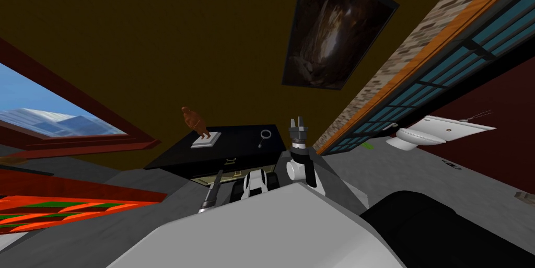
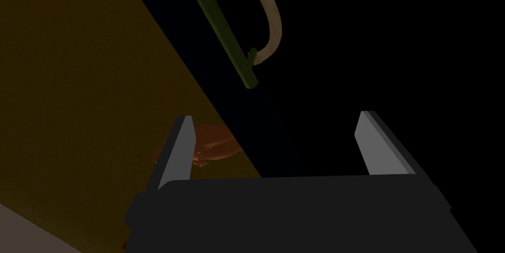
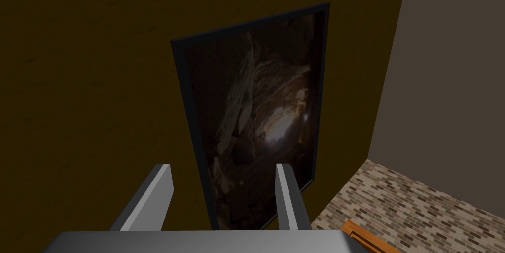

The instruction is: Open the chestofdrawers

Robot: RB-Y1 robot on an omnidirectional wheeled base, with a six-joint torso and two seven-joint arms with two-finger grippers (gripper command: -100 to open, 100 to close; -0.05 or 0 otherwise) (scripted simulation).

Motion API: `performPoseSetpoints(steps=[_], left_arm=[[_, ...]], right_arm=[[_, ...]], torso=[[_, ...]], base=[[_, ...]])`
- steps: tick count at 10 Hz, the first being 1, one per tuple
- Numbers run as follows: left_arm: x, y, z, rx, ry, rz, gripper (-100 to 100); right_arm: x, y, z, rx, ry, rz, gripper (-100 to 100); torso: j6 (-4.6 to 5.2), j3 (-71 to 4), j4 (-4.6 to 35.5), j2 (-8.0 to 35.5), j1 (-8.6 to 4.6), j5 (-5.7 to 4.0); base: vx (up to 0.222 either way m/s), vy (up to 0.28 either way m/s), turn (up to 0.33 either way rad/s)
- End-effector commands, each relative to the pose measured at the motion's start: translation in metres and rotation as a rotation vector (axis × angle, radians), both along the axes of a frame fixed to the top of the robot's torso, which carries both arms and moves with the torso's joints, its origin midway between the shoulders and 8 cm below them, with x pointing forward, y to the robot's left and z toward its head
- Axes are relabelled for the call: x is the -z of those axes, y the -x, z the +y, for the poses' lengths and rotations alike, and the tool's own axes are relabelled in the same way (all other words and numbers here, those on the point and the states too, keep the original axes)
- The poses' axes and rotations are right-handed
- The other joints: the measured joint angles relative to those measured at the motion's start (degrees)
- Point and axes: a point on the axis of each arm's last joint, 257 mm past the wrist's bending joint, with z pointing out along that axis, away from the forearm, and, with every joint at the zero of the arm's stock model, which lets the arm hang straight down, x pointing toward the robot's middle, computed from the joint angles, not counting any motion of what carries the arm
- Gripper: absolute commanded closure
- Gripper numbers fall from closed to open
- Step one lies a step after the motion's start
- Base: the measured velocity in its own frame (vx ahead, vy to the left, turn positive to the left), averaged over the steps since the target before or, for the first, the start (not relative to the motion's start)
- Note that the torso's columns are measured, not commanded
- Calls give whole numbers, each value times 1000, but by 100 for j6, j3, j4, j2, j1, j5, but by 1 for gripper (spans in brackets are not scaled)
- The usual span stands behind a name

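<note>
1. Chest of drawers [image 1: 235,144]: black, at the centre of the head frame against the dark ochre wall. On its surface a brown figurine [image 1: 194,121] stands on a white slab [image 1: 206,140] towards the left, and a small ring-shaped item [image 1: 265,135] lies towards the right.
2. Handle [image 2: 224,33]: an olive bar on the black front face, low at the centre of the chest in the head frame. A pale strip [image 1: 245,172] shows just beneath that front. Cannot tell whether a drawer is already ajar.
3. Left claw [image 2: 276,115]: fingers [image 2: 382,144] apart, nothing between them. The handle lies ahead of the fingertips and off towards one finger, not between the two. No contact.
4. Right claw [image 1: 298,122]: raised just right of the chest in the head frame, fingers apart, empty.
5. Judgement: the approach to the handle is under way and the grasp is not yet made.
6. Risks:
   - The bar sits off the claw's centre line, so a straight advance could drive one finger into the front face or past the bar's end.
   - The bar lies slanted across the gap, so closing without turning the wrist could pinch only a corner and slip on the pull.
   - A pull not square to the front could jam the drawer or shake the figurine over.
</note>
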Motion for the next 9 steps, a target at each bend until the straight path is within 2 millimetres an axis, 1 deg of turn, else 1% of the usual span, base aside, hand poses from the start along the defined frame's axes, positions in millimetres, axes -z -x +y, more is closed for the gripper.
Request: performPoseSetpoints(steps=[1, 3, 5, 6, 9], left_arm=[[-4, -11, 7, 8, -28, 1, -100], [-7, -20, 1, 3, -16, 0, -100], [-11, -30, 8, 9, -40, 2, -100], [-13, -36, 7, 8, -40, 2, -100], [-17, -47, -17, -14, 27, -5, -100]], right_arm=[[0, 0, 0, 0, 0, 0, 0], [0, 0, 0, 0, 0, 0, 0], [0, 0, 0, 0, 0, 0, 0], [0, 0, 0, 0, 0, 0, 0], [0, 0, 0, 0, 0, 0, 0]], torso=[[0, 1, 0, 1, -2, 0], [0, 2, 1, 2, -6, -1], [0, -2, -1, -3, 1, 0], [0, -2, -1, -3, 3, 0], [0, -1, 0, -2, 5, 1]], base=[[-27, -38, 7], [-28, -48, 5], [-23, -51, 6], [-27, -50, 7], [-22, -32, 3]])
